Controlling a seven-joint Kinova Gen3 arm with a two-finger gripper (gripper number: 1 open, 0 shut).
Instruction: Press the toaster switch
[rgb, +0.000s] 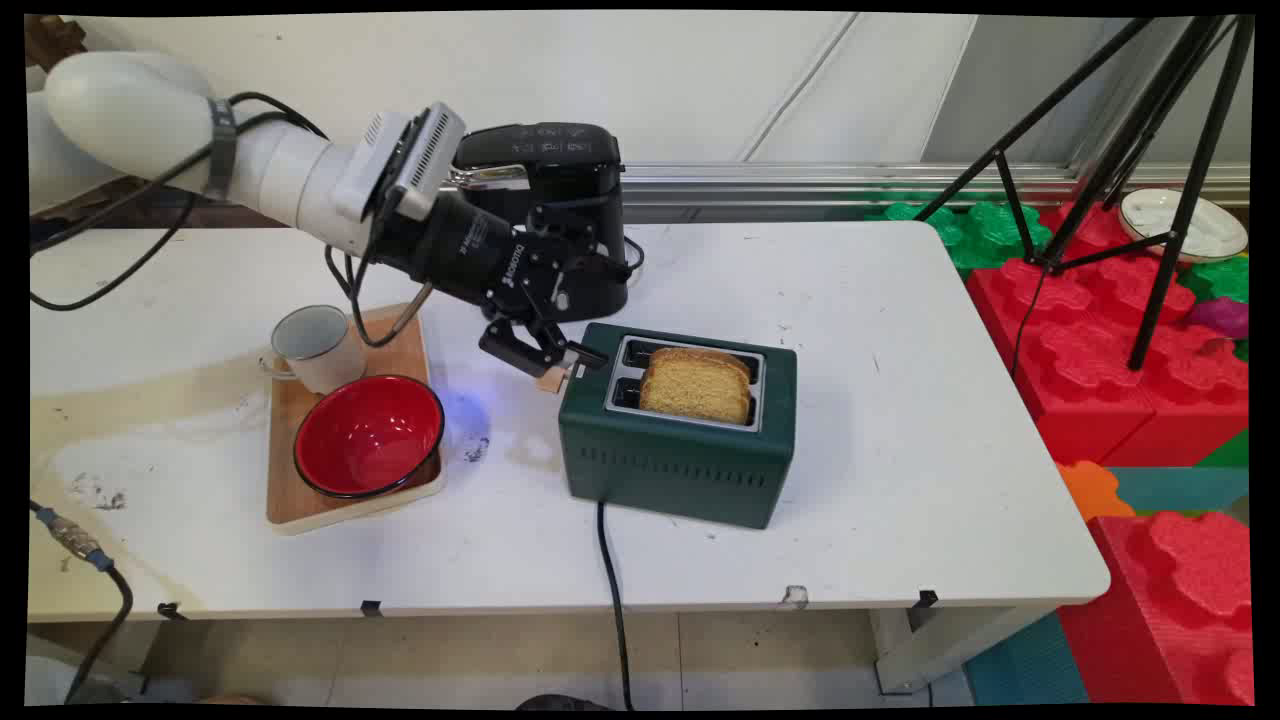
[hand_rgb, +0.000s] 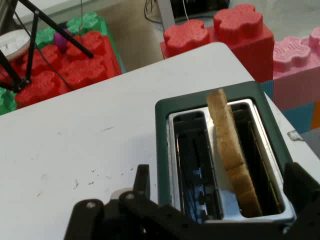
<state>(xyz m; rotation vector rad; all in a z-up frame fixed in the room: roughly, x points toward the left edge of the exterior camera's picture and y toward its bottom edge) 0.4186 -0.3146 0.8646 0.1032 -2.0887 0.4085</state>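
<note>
A dark green two-slot toaster (rgb: 680, 455) stands mid-table with a slice of toast (rgb: 697, 385) upright in its near slot; the far slot is empty. My gripper (rgb: 548, 362) hangs tilted over the toaster's left end, just above a small beige lever knob (rgb: 551, 379). In the hand view the toaster (hand_rgb: 162, 145) lies straight ahead, the toast (hand_rgb: 231, 145) stands in the right slot, and the two black fingers (hand_rgb: 142, 181) are spread wide on either side of it. The gripper (hand_rgb: 220, 200) is open and holds nothing.
A black coffee machine (rgb: 560, 190) stands right behind the hand. Left of it, a wooden tray (rgb: 300, 500) carries a red bowl (rgb: 368, 435) and a white mug (rgb: 315, 345). The toaster's cord (rgb: 612, 590) runs off the front edge. A tripod (rgb: 1130, 150) and red foam blocks (rgb: 1120, 340) stand at right.
</note>
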